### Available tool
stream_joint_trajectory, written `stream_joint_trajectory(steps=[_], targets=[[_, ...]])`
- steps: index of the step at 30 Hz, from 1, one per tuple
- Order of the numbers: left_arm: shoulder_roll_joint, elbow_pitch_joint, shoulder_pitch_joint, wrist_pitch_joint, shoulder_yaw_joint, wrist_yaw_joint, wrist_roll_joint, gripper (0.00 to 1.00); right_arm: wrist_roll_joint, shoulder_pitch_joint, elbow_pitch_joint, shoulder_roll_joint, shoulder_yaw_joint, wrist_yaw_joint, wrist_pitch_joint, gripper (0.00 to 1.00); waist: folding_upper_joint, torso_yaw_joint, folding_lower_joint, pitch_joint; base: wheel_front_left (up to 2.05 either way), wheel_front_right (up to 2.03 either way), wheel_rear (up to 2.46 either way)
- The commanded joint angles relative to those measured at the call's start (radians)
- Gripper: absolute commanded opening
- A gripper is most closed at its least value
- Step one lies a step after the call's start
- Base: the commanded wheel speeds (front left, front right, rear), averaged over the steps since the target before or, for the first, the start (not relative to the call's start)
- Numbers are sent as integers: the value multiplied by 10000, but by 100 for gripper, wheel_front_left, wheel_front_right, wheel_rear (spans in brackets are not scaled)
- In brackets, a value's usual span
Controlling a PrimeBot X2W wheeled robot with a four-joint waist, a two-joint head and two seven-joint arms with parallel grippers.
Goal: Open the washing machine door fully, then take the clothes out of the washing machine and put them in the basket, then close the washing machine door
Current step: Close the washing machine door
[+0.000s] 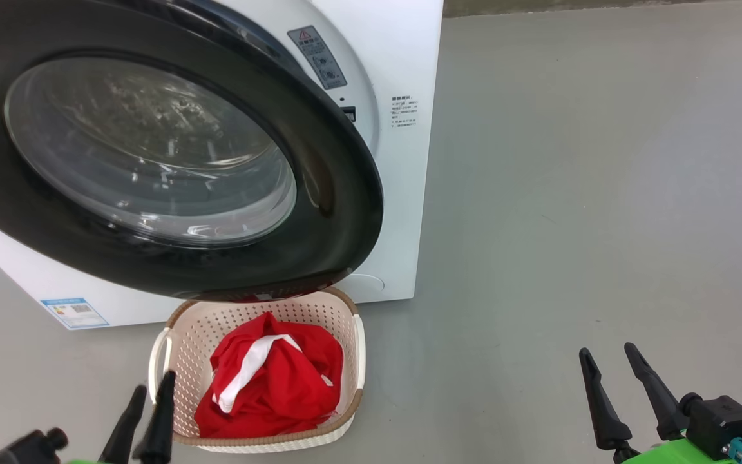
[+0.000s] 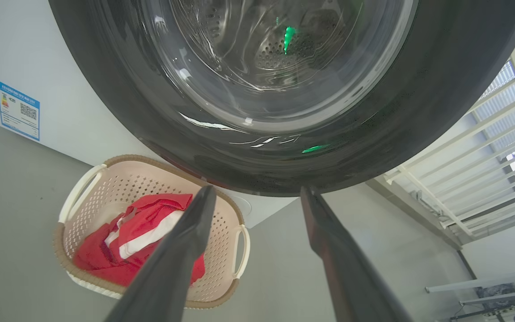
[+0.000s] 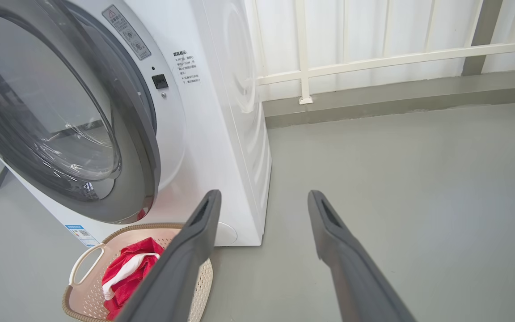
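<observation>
Left gripper (image 1: pixel 153 383) open, fingers spread, nothing between them. The left wrist view (image 2: pixel 257 192) confirms the gap is empty. Right gripper (image 1: pixel 607 351) also open and empty; its wrist view shows the same (image 3: pixel 264 197). The clothes (image 1: pixel 281 380), red with a white stripe, are bunched in the basket (image 1: pixel 216 322), just to the right of the left gripper. In the head view its fingertips overlap the basket's left wall near the handle; can't tell if they touch. The basket sits on the floor (image 1: pixel 570 193), hard against the washing machine (image 1: pixel 403 193) front, well off to the left of the right gripper. The washing machine door (image 1: pixel 339 212) is ajar rather than latched. It stands ahead of and above the left gripper, its black rim overhanging the basket's far edge. In the left wrist view the rim's lower edge (image 2: pixel 418 134) lies just past the fingertips, and the perforated drum shows through the glass. From the right gripper, the door is ahead-left, with the latch slot on the front panel exposed, and the machine's front right corner is just ahead-left of its fingertips. A white railing (image 3: pixel 373 62) stands far ahead of it. A blue label (image 1: pixel 75 312) is low on the machine front, ahead-left of the left gripper.
</observation>
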Motion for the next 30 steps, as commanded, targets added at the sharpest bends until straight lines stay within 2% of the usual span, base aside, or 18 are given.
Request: stream_joint_trajectory(steps=[1, 7, 10, 16, 17, 20, 23, 30], targets=[[190, -114, 4, -119, 546, -67, 901, 100, -40, -6, -254, -177, 169, 2, -65, 100, 0, 6, 0, -11, 0, 0, 0], [-288, -262, 440, -119, 1536, -67, 3289, 100, -21, -31, -263, -163, 136, 2, -65, 100, 0, 37, 0, 15, 0, 0, 0], [-487, -552, 633, -119, 2001, -67, 4840, 100, -15, -36, -264, -157, 112, 2, -65, 100, 0, 79, 0, 28, 0, 0, 0], [-1281, -1375, 928, -119, 2987, -67, 7308, 100, -19, -46, -271, -146, 70, 2, -65, 100, 0, 174, 0, 29, 0, 0, 0], [-1281, -1375, 928, -119, 2987, -67, 7308, 100, -19, -46, -271, -146, 70, 2, -65, 100, 0, 174, 0, 29, 0, 0, 0], [-1603, -1839, 1094, -120, 3356, -67, 8368, 100, -32, -62, -288, -141, 59, 2, -65, 100, 0, 193, 0, 35, 0, 0, 0], [-1917, -2194, 1226, -120, 3708, -67, 8970, 100, -42, -81, -302, -140, 42, 2, -65, 100, 0, 194, 0, 31, 0, 0, 0], [-2293, -2350, 1390, -120, 3868, -67, 9464, 100, -47, -109, -299, -138, 22, 2, -65, 100, 0, 200, 0, 49, 0, 0, 0]])
